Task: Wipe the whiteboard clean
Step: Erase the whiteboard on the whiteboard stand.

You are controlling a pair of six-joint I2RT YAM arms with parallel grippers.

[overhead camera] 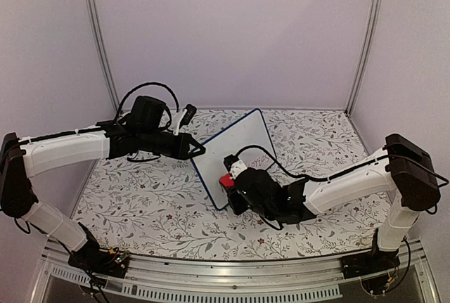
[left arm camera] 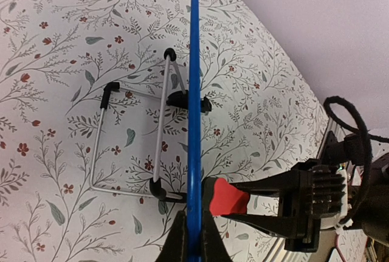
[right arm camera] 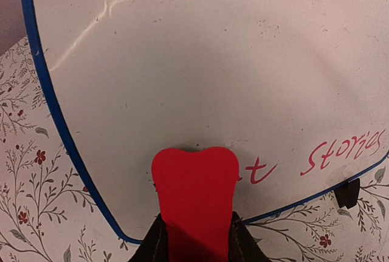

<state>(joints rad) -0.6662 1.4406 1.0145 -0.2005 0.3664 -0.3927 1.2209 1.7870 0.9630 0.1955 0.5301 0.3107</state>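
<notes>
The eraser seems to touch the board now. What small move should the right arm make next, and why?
Probably slide the red eraser sideways across the whiteboard, toward the right in the right wrist view. Red writing stands there, starting just beside the eraser. The right gripper grips the eraser, and the left gripper clamps the board's blue rim.

We see soft, even light from above in the top view. Shadows on the table (overhead camera: 169,204) are faint and diffuse, and the walls (overhead camera: 232,36) take a lilac tint. In the right wrist view the whiteboard (right arm camera: 200,73) carries a bright glare streak near its top edge and turns greyer lower down. The eraser (right arm camera: 194,195) throws a small dark shadow on it just above its upper edge. The left wrist view bends strongly toward the edges, and its near fingers (left arm camera: 179,244) are blurred.
</notes>
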